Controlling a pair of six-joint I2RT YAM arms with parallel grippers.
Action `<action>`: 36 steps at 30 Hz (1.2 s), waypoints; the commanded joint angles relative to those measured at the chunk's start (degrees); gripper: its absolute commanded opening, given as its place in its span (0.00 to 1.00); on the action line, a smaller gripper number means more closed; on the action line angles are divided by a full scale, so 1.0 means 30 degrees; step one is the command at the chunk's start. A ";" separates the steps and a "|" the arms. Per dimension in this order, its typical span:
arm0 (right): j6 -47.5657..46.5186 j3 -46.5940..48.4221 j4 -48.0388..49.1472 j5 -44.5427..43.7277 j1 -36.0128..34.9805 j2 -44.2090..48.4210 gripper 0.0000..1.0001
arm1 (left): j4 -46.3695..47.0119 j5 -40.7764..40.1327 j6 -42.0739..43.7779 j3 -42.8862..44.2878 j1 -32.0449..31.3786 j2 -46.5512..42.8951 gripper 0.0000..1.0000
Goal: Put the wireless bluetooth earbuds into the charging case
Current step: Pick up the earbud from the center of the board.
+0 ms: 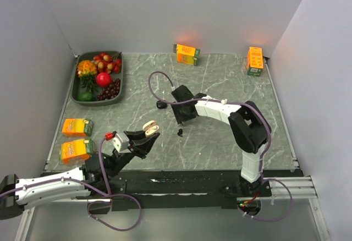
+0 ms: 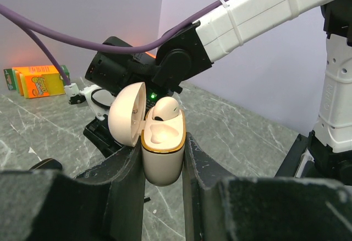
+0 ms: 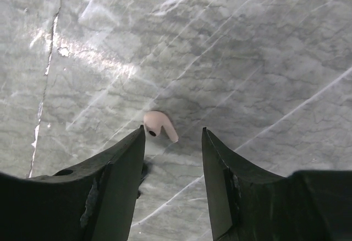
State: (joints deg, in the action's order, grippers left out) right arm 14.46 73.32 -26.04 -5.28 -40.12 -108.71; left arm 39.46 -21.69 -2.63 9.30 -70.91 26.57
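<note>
Grey stone surface [image 1: 225, 76] sits between pale walls. Far left, two juice cartons [image 1: 77, 126] stand by the edge, close to your left arm, so don't swing that way. Your left gripper [image 1: 147, 138] is clamped on the charging case [image 2: 163, 161]. Its lid is up and one whitish earbud [image 2: 165, 109] sits inside. Going right, your right gripper [image 3: 173, 136] hangs low over the surface, jaws apart, holding nothing. A second whitish earbud [image 3: 157, 124] lies flat there, nearer one finger than the other. It looks like you are at the pick-up step. Next you need to center the bud between the jaws, then close softly; it is tiny and may skid. Near it lie black earbuds and a black case, with the right edge well apart.
</note>
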 commanded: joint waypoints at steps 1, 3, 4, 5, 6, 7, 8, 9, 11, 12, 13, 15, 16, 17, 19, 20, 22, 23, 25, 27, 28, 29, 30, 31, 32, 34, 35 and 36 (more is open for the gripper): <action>-0.0190 0.0375 0.0682 0.0645 0.0013 0.0141 0.53 | 0.0352 0.0258 -0.0411 0.0356 0.0025 -0.0067 0.01; -0.0336 0.0491 0.0712 0.0851 -0.0045 0.0112 0.53 | 0.0264 0.0317 -0.0469 0.0386 0.0025 -0.0038 0.01; -0.0366 0.0608 0.0625 0.0880 -0.0016 -0.0062 0.53 | 0.0264 0.0259 -0.0499 0.0357 0.0025 -0.0037 0.01; -0.0424 0.0870 0.0537 0.0881 -0.0045 -0.0122 0.53 | 0.0322 0.0316 -0.0441 0.0357 0.0025 -0.0037 0.01; -0.0454 0.0960 0.0420 0.0881 -0.0074 -0.0267 0.53 | 0.0351 0.0317 -0.0440 0.0357 0.0025 -0.0037 0.01; -0.0483 0.1048 0.0419 0.0939 -0.0045 -0.0327 0.52 | 0.0381 0.0288 -0.0411 0.0386 0.0025 -0.0037 0.01; -0.0571 0.1194 0.0390 0.0968 -0.0074 -0.0385 0.50 | 0.0352 0.0288 -0.0382 0.0386 -0.0004 -0.0008 0.01; -0.0571 0.1311 0.0274 0.1026 -0.0103 -0.0560 0.49 | 0.0323 0.0317 -0.0353 0.0415 0.0025 -0.0008 0.01; -0.0659 0.1575 0.0156 0.1027 -0.0104 -0.0708 0.45 | 0.0293 0.0288 -0.0382 0.0416 -0.0004 -0.0037 0.01; -0.0659 0.1634 0.0126 0.1114 -0.0075 -0.0824 0.44 | 0.0293 0.0317 -0.0353 0.0416 0.0025 -0.0066 0.01; -0.0688 0.1722 0.0126 0.1086 -0.0132 -0.0883 0.43 | 0.0293 0.0317 -0.0411 0.0387 0.0025 -0.0096 0.01; -0.0718 0.1839 0.0039 0.1173 -0.0133 -0.1088 0.39 | 0.0206 0.0317 -0.0440 0.0386 0.0025 -0.0125 0.01; -0.0718 0.1985 -0.0020 0.1174 -0.0133 -0.1176 0.38 | 0.0176 0.0317 -0.0469 0.0415 0.0025 -0.0125 0.01; -0.0718 0.2044 -0.0136 0.1174 -0.0133 -0.1264 0.37 | 0.0118 0.0317 -0.0441 0.0416 0.0025 -0.0125 0.01; -0.0660 0.2016 -0.0167 0.1115 -0.0104 -0.1411 0.37 | 0.0059 0.0317 -0.0411 0.0445 -0.0004 -0.0154 0.01; -0.0630 0.1957 -0.0167 0.1086 -0.0133 -0.1411 0.38 | 0.0059 0.0317 -0.0411 0.0445 -0.0004 -0.0155 0.01; -0.0630 0.1782 -0.0080 0.1115 -0.0133 -0.1324 0.39 | 0.0088 0.0317 -0.0382 0.0445 0.0025 -0.0184 0.01; -0.0630 0.1781 -0.0137 0.1086 -0.0162 -0.1323 0.40 | 0.0146 0.0317 -0.0382 0.0445 0.0025 -0.0155 0.01; -0.0688 0.1781 -0.0167 0.1056 -0.0162 -0.1352 0.40 | 0.0263 0.0405 -0.0411 0.0386 -0.0004 -0.0067 0.01; -0.0689 0.1723 -0.0138 0.1085 -0.0191 -0.1411 0.39 | 0.0264 0.0463 -0.0440 0.0445 0.0025 0.0079 0.01; -0.0660 0.1722 -0.0138 0.1086 -0.0192 -0.1440 0.38 | 0.0293 0.0434 -0.0440 0.0474 0.0025 0.0109 0.01; -0.0688 0.1722 -0.0109 0.1115 -0.0163 -0.1470 0.36 | 0.0264 0.0463 -0.0411 0.0474 0.0025 0.0138 0.01; -0.0689 0.1693 -0.0079 0.1144 -0.0220 -0.1470 0.34 | 0.0264 0.0434 -0.0411 0.0474 0.0025 0.0167 0.01; -0.0689 0.1664 -0.0079 0.1173 -0.0192 -0.1499 0.30 | 0.0264 0.0463 -0.0411 0.0474 0.0025 0.0139 0.01; -0.0689 0.1693 -0.0166 0.1145 -0.0192 -0.1557 0.29 | 0.0235 0.0463 -0.0411 0.0474 0.0025 0.0138 0.01; -0.0659 0.1664 -0.0138 0.1115 -0.0221 -0.1558 0.25 | 0.0205 0.0434 -0.0440 0.0445 0.0025 0.0080 0.01; -0.0630 0.1635 -0.0138 0.1144 -0.0250 -0.1529 0.23 | 0.0205 0.0405 -0.0440 0.0445 0.0025 0.0080 0.01; -0.0601 0.1548 -0.0080 0.1086 -0.0221 -0.1500 0.22 | 0.0205 0.0405 -0.0469 0.0445 0.0025 0.0109 0.01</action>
State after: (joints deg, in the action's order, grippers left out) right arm 12.73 77.19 -26.28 -2.04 -40.38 -112.75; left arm 38.30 -21.04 -2.85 9.30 -70.91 26.87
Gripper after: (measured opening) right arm 0.252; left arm 0.300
